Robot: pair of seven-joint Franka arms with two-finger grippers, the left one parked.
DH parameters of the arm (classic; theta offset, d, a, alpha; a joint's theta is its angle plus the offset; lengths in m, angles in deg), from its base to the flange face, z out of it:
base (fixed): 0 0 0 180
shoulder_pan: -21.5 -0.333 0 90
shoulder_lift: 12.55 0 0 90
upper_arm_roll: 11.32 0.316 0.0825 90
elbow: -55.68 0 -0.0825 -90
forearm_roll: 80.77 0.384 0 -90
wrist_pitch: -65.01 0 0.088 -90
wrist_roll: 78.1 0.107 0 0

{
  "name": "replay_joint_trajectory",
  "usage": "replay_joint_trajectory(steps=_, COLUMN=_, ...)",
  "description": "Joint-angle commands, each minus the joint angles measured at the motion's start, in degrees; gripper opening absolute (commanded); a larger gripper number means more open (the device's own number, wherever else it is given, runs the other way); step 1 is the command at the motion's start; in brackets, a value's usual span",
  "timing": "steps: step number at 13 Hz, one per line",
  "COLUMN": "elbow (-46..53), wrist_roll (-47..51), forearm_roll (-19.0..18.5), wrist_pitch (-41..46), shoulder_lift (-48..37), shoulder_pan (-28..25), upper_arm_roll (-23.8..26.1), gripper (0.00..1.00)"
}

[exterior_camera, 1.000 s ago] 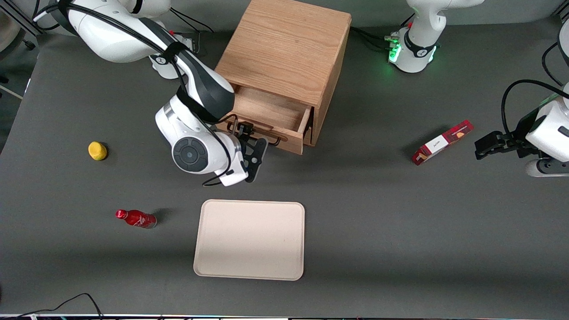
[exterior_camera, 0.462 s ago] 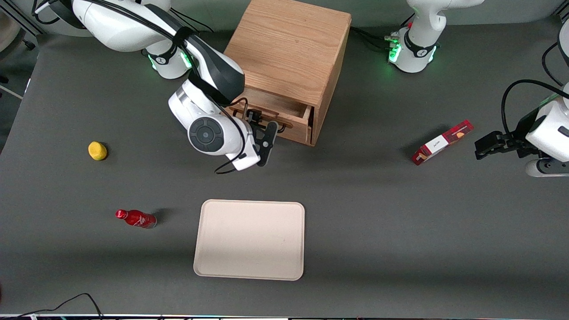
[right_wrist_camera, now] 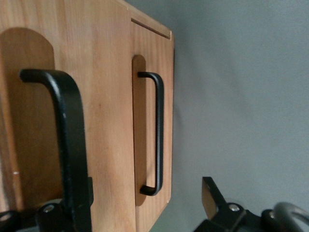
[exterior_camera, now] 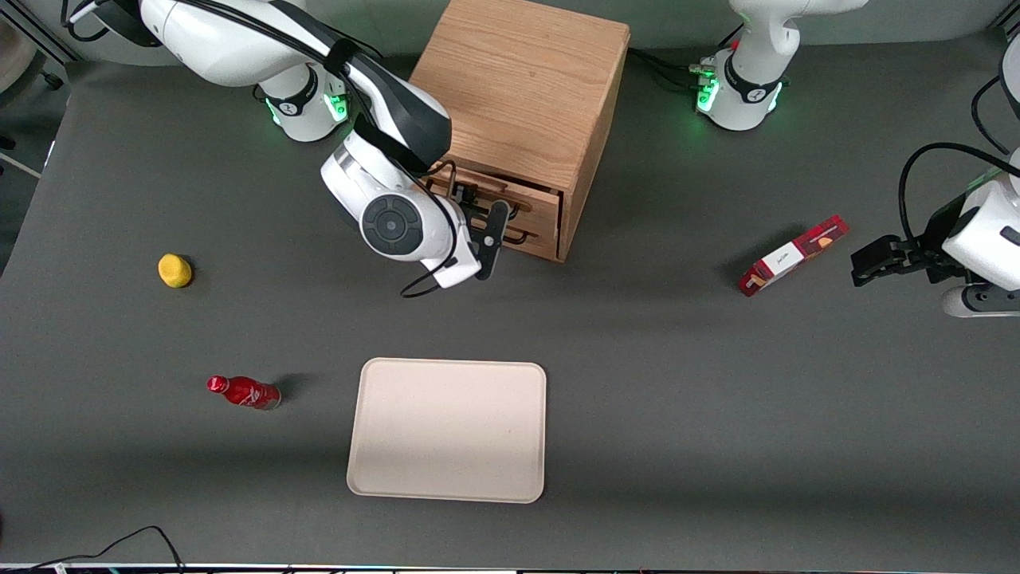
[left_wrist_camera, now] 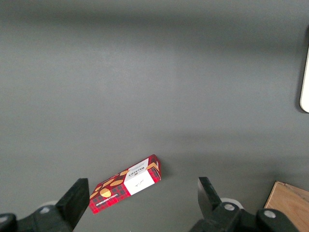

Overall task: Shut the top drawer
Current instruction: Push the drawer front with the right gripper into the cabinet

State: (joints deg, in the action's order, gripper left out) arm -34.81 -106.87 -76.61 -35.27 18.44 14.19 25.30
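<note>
Gripper (exterior_camera: 478, 211) spread apart at top drawer (exterior_camera: 510, 209) handle, drawer nearly shut.
Counted two drawers; lower drawer (right_wrist_camera: 152, 140) seen clearly only from right wrist.

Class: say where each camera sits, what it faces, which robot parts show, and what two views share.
Front view: high, facing the robots, over the table; both arms show.
Right wrist view: on the working wrist, facing the top drawer; the gripper, jaws open, shows.
Left wrist view: on the parked wrist, above the red box; jaws show.
Shared: front and left wrist, the box.
</note>
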Motion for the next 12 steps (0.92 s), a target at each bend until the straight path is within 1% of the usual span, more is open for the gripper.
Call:
replay_joint_trajectory(steps=1, elbow=-3.03, wrist_roll=3.0, forearm_roll=0.93, wrist_pitch=-1.5, shoulder_lift=-2.51, shoulder_pan=1.86, upper_arm_roll=3.02, gripper=1.0)
replay_joint_trajectory(steps=10, elbow=-2.15, wrist_roll=3.54, forearm_roll=1.64, wrist_pitch=-1.41, shoulder_lift=-2.86, shoulder_pan=2.13, upper_arm_roll=4.87, gripper=1.0)
replay_joint_trajectory(steps=11, elbow=-1.89, wrist_roll=3.54, forearm_roll=2.42, wrist_pitch=-1.41, shoulder_lift=-3.38, shoulder_pan=2.48, upper_arm_roll=4.87, gripper=1.0)
replay_joint_trajectory(steps=12, elbow=-1.8, wrist_roll=3.54, forearm_roll=4.6, wrist_pitch=-1.41, shoulder_lift=-4.96, shoulder_pan=2.65, upper_arm_roll=4.78, gripper=1.0)
